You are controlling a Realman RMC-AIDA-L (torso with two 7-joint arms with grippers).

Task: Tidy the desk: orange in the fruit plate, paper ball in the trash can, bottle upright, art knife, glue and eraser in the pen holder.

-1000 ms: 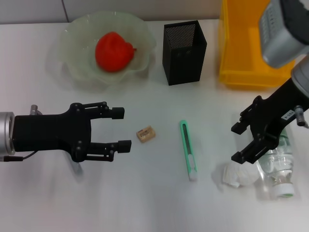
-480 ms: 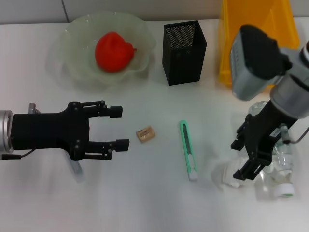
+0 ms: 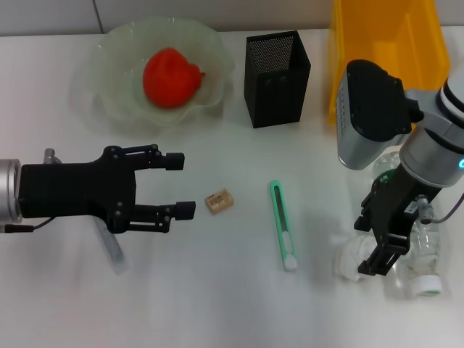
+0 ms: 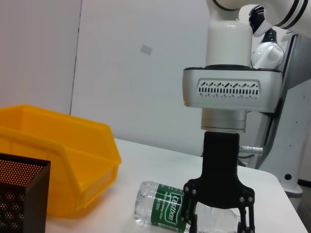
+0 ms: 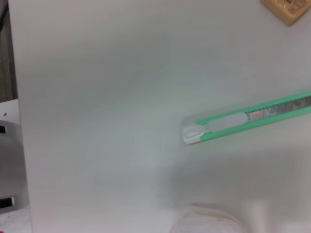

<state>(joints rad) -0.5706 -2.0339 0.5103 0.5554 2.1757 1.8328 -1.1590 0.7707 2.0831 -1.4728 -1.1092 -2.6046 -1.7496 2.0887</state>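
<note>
Nearest, the bottle point(image 3: 416, 255) lies on its side on the desk point(image 3: 217, 304), cap toward the robot, long axis running near-to-far. The right gripper point(image 3: 378, 243), fingers spread, straddles the paper ball point(image 3: 353, 257) beside it. The left gripper point(image 3: 176, 187) hovers open near the eraser point(image 3: 218, 201).

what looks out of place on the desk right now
The bottle lies on its side under the right gripper, with the paper ball beside it. The knife and eraser lie loose, outside the pen holder.
</note>
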